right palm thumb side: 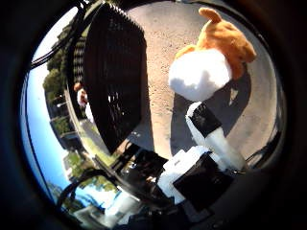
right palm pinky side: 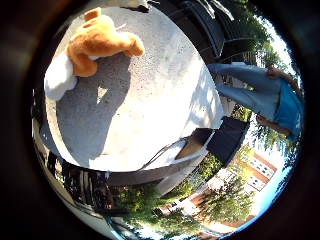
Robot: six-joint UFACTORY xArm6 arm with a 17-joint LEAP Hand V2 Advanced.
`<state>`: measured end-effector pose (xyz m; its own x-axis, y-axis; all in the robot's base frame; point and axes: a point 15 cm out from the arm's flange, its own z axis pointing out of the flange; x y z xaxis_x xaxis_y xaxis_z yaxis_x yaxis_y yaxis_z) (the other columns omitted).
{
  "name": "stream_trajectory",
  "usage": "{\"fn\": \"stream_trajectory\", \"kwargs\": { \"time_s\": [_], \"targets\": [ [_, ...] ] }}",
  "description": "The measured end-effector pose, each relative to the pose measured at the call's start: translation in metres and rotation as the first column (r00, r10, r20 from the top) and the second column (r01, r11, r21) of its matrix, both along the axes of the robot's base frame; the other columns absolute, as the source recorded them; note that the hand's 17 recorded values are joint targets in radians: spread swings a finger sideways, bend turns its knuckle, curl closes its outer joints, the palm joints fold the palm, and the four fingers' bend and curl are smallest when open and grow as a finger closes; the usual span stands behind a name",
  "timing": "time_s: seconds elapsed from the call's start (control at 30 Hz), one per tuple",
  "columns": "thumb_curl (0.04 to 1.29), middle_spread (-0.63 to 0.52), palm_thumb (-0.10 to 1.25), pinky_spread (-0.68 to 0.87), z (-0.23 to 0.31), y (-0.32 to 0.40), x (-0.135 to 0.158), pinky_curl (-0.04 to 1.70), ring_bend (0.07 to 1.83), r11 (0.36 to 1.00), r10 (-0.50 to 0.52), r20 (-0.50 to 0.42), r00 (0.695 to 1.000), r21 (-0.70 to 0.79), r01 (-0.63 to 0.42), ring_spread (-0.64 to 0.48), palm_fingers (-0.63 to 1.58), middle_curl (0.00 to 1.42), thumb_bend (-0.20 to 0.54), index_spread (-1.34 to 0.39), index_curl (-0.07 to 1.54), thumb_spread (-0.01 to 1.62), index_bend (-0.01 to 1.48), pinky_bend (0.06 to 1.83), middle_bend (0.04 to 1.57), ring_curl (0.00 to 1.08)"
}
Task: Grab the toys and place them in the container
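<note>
An orange plush toy (right palm thumb side: 223,43) lies on a pale grey table (right palm pinky side: 150,110), and a white plush toy (right palm thumb side: 200,72) lies against it. The little finger side view shows the same orange toy (right palm pinky side: 100,40) and white toy (right palm pinky side: 60,75) near the table's edge. A black mesh container (right palm thumb side: 110,72) stands on the table beside the toys. My hand (right palm thumb side: 206,144) is above the table, away from the toys. A white and black finger reaches out fairly straight towards them and holds nothing.
The table's rim (right palm pinky side: 175,150) drops off to the ground near a dark frame (right palm pinky side: 225,140). Dark furniture (right palm pinky side: 215,30) stands past the table's far side. Trees and buildings lie beyond.
</note>
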<state>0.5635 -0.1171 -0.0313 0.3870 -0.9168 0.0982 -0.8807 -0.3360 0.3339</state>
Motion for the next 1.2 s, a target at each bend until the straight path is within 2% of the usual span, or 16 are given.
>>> {"fn": "stream_trajectory", "kwargs": {
  "time_s": [0.17,0.3,0.43,0.5,0.57,0.63,0.73,0.87,1.0,1.1,1.2],
  "targets": [
    [0.38,0.04,0.65,0.4,-0.026,0.005,-0.007,0.26,0.34,0.998,0.037,-0.029,0.999,-0.049,-0.038,0.24,0.15,0.32,-0.028,-0.23,0.31,1.13,0.18,0.39,0.17,0.31],
    [0.38,0.01,0.67,0.41,-0.037,0.002,-0.005,0.24,0.36,0.994,0.058,-0.023,0.998,-0.091,-0.06,0.24,0.31,0.33,-0.023,-0.2,0.32,1.11,0.21,0.36,0.2,0.31],
    [0.38,-0.04,0.72,0.4,-0.043,-0.006,-0.006,0.21,0.41,0.987,0.071,-0.026,0.997,-0.141,-0.074,0.25,0.53,0.35,-0.018,-0.21,0.35,1.09,0.26,0.3,0.23,0.32],
    [0.38,-0.09,0.75,0.4,-0.045,-0.005,-0.007,0.19,0.54,0.987,0.073,-0.029,0.997,-0.141,-0.076,0.2,0.79,0.39,-0.015,-0.26,0.34,1.08,0.24,0.29,0.34,0.35],
    [0.39,-0.12,0.79,0.39,-0.045,-0.006,-0.007,0.2,0.71,0.987,0.078,-0.03,0.997,-0.138,-0.081,0.16,1.02,0.45,-0.011,-0.32,0.32,1.08,0.13,0.38,0.47,0.41],
    [0.41,-0.14,0.83,0.39,-0.045,-0.007,-0.007,0.24,0.88,0.987,0.086,-0.032,0.996,-0.134,-0.09,0.13,1.11,0.51,-0.006,-0.37,0.3,1.07,0.08,0.48,0.58,0.48],
    [0.44,-0.18,0.9,0.4,-0.043,-0.015,-0.008,0.35,1.08,0.99,0.067,-0.028,0.997,-0.126,-0.07,0.07,1.15,0.64,-0.003,-0.47,0.27,1.06,0.15,0.73,0.78,0.6],
    [0.5,-0.22,1.03,0.38,-0.015,-0.039,-0.001,0.48,1.19,0.996,0.0,0.019,1.0,-0.089,0.002,0.01,1.14,0.75,0.034,-0.6,0.27,1.06,0.21,1.03,0.94,0.68],
    [0.55,-0.23,1.05,0.33,0.031,-0.019,0.013,0.6,1.25,0.999,-0.029,0.064,0.998,0.024,0.028,-0.04,1.07,0.84,0.021,-0.72,0.28,1.08,0.29,1.21,1.05,0.73],
    [0.59,-0.23,1.05,0.3,0.069,-0.009,0.002,0.67,1.29,0.996,-0.047,0.024,0.999,0.083,0.045,-0.07,1.0,0.91,0.001,-0.81,0.32,1.09,0.37,1.29,1.1,0.77],
    [0.62,-0.24,1.05,0.27,0.133,-0.003,-0.015,0.73,1.32,0.984,-0.069,-0.004,0.998,0.164,0.069,-0.09,0.95,0.95,-0.009,-0.89,0.35,1.1,0.43,1.34,1.13,0.8]
  ]
}}
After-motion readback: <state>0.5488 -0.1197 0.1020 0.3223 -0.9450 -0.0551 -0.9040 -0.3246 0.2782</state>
